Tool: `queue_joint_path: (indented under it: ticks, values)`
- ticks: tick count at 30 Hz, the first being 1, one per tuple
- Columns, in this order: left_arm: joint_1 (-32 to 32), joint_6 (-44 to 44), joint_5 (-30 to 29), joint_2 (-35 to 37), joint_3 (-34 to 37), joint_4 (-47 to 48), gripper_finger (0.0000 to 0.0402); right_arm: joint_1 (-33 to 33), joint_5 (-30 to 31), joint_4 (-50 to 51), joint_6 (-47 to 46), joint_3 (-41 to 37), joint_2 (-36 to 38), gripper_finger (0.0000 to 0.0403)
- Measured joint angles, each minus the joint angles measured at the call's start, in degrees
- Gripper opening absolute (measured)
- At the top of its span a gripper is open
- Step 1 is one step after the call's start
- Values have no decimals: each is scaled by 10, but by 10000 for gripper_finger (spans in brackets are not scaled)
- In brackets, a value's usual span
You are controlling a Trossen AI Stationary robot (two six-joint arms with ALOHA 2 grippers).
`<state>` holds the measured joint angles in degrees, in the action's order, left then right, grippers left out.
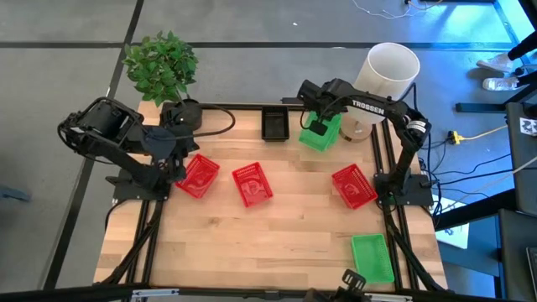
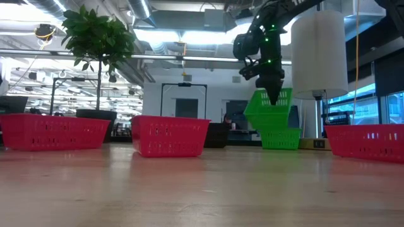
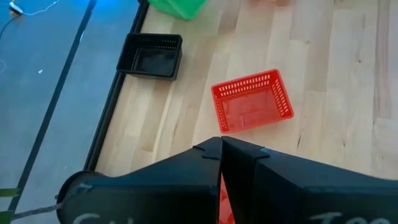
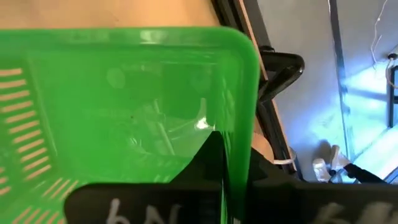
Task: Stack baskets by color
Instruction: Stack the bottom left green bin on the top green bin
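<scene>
My right gripper (image 1: pixel 318 123) is shut on a green basket (image 2: pixel 268 108), which hangs tilted over a second green basket (image 2: pixel 281 138) standing at the table's far right. A third green basket (image 1: pixel 372 257) lies near the front right corner. Three red baskets (image 1: pixel 198 175) (image 1: pixel 252 184) (image 1: pixel 353 185) stand apart across the middle of the table. A black basket (image 1: pixel 275 123) sits at the far edge. My left gripper (image 3: pixel 221 149) is shut with nothing in it, above the left red basket. My right gripper pinches one wall of the green basket at its rim (image 4: pixel 238 155), one finger inside and one outside. The fingers come slanting down from above. The basket hangs tilted, its lower end at the rim of the green basket below (image 2: pixel 278 128); whether it rests there I cannot tell.
A large white cylinder (image 1: pixel 391 70) stands at the far right corner behind the green baskets. A potted plant (image 1: pixel 164 69) in a black pot stands at the far left corner. Bare wood lies across the table's near half (image 1: pixel 252 243).
</scene>
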<state>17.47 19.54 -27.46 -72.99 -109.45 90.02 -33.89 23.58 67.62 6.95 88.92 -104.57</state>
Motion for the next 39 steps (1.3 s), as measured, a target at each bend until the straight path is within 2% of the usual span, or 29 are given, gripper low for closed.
queue_joint_path:
  ticks: [5, 12, 17, 39]
  values:
    - [0, 0, 1, 0, 0, 0, 0, 0, 56, 8, 10, 15, -1, 0]
    - [0, 12, 1, 0, 0, 0, 0, 0, 64, 23, 32, 81, -1, 0]
    - [0, 18, 1, 0, 0, 0, 0, -22, 74, 48, 24, 90, 0, 0]
    - [0, 30, -1, 0, 0, 0, 0, -39, 50, 21, 29, -11, 0, 0]
